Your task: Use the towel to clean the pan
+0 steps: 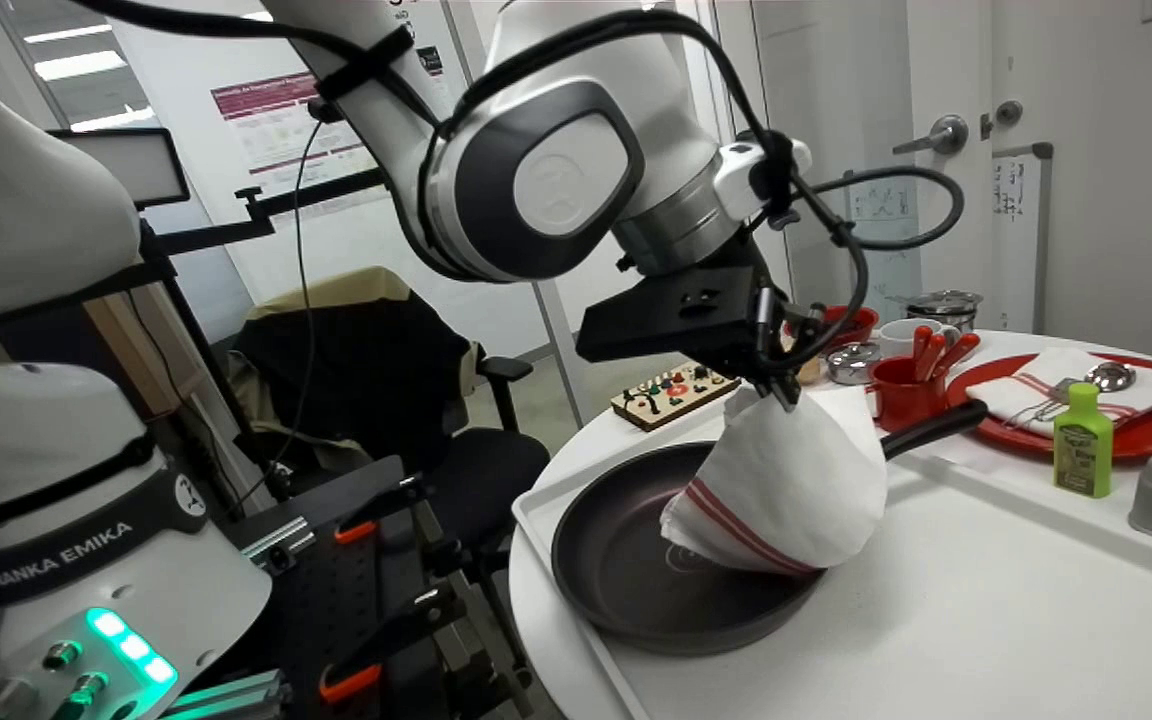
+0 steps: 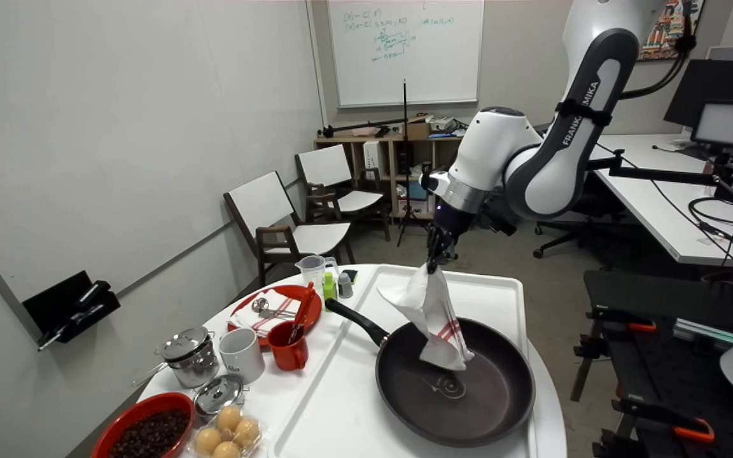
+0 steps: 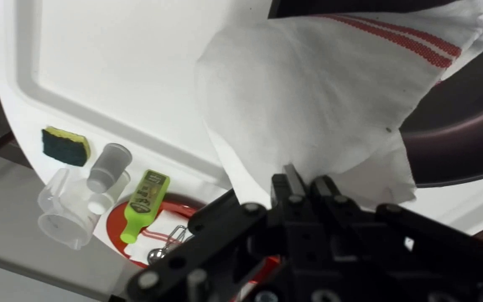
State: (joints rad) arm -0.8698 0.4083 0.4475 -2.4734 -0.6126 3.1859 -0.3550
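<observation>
One gripper [image 3: 308, 186] had two fingers [image 3: 325, 188] clenched on one towel [image 1: 796, 480] over one pan [image 2: 462, 413], one red mug [image 2: 288, 353], one green bottle [image 1: 1083, 447] nearby

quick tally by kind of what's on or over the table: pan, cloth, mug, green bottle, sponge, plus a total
Black pan: 1
Cloths: 2 (towel held by the pincer, other cloth on the red plate)
Mugs: 2 (white mug, red mug)
Green bottle: 1
Sponge: 1
Total: 7

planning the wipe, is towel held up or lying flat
Held up: in both exterior views the gripper pinches the towel near its top, the rest draping over the pan.
</observation>
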